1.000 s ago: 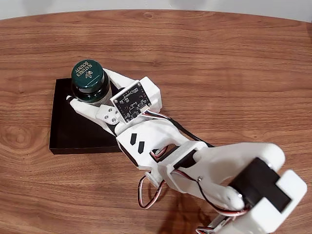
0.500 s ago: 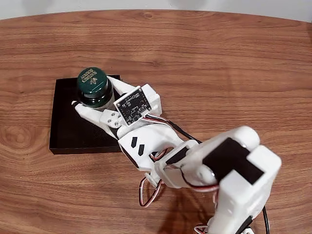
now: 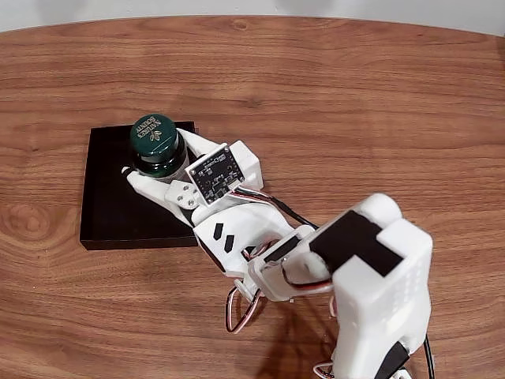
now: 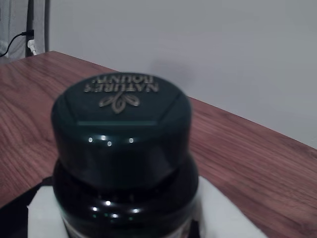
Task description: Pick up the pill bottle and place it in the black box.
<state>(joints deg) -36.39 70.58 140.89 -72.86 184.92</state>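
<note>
Since the earlier frame the pill bottle (image 3: 158,144) has shifted right and sits lower over the black box (image 3: 110,209), near its top-right corner. Gripper (image 3: 154,167) is clamped around the bottle, upright. The box lies toward the bench's (image 3: 379,110) left edge.

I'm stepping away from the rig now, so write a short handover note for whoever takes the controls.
Gripper: shut on the pill bottle, one white finger on each side of the body below the cap.
Pill bottle: upright, dark green cap on, over the upper right part of the black box in the fixed view. In the wrist view the bottle sits close in front of the lens.
Done: bottle picked up and brought over the box.
Left: whether its base already rests on the box floor cannot be told; lower if needed, open the gripper, and back the arm off without tipping the bottle.
</note>
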